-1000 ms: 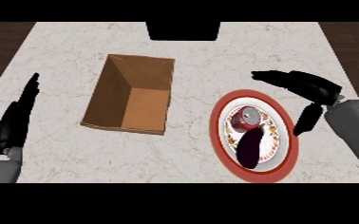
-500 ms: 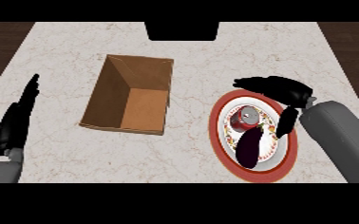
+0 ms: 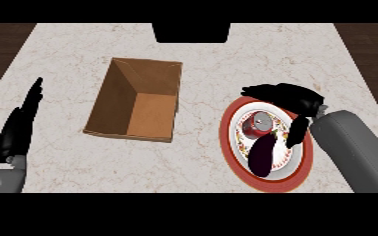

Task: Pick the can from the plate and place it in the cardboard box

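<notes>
Vs. half a sec ago: right hand has come further left & down over the plate, fingers now reaching across the plate's upper rim, thumb hanging down along its right side. Fingers apart, curved around but not closed on anything; can't tell if any finger touches the can. Left hand unchanged, resting at the left edge of the frame, fingers straight, pointing up. Box, plate, can: same spots as before.

Can sits in the upper half of the plate, lower right of frame. Its round end w/ a grey lid faces up toward the camera, red side showing below it; long axis looks roughly upright, maybe tilted a bit, hard to tell from above. Dark purple eggplant lies just below the can, touching or nearly so, long axis running up-down w/ a slight lean.

Cardboard box open at top, centre-left of frame, well apart from the plate. Bare strip of table between box's right wall & plate's left rim. Plate's lower rim lies near the table's near edge.
</notes>
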You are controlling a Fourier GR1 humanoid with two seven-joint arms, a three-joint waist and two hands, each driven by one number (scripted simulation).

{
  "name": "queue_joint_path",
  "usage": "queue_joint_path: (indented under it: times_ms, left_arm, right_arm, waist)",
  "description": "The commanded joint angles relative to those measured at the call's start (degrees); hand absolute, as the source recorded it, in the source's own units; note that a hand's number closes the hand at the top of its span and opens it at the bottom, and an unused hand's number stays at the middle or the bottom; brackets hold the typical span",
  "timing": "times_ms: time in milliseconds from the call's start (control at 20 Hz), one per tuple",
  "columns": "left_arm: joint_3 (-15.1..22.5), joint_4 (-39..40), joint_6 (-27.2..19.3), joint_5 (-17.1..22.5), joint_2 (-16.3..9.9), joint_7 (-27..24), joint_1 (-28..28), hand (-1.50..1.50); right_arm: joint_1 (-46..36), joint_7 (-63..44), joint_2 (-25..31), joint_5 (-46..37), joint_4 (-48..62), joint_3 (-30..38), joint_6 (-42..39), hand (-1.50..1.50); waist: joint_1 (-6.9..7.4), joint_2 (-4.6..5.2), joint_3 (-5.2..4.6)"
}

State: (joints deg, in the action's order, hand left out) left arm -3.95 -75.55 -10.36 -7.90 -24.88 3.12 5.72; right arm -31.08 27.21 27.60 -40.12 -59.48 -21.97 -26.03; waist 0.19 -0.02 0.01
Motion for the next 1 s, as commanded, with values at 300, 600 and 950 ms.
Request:
queue_joint_path:
  times_ms: [300,600,950]
  left_arm:
    - [-1.7,-1.5,1.5,-2.1,1.4,1.2,-0.1,0.00]
    - [-2.5,-2.2,2.5,-3.2,2.6,2.4,0.5,0.00]
    - [-5.5,0.9,4.4,-3.1,1.6,-0.3,0.4,0.00]
  right_arm:
    - [1.9,-0.8,-4.2,-0.7,-10.3,3.3,-7.4,-1.50]
    - [3.9,-5.4,-6.6,-5.5,-13.4,2.8,-9.5,-1.50]
    - [8.5,-7.3,-8.3,-11.9,-10.7,1.7,-6.2,-1.50]
  waist:
    - [-0.21,-0.08,-0.02]
    - [-0.04,0.00,-0.01]
    - [-0.11,0.02,-0.01]
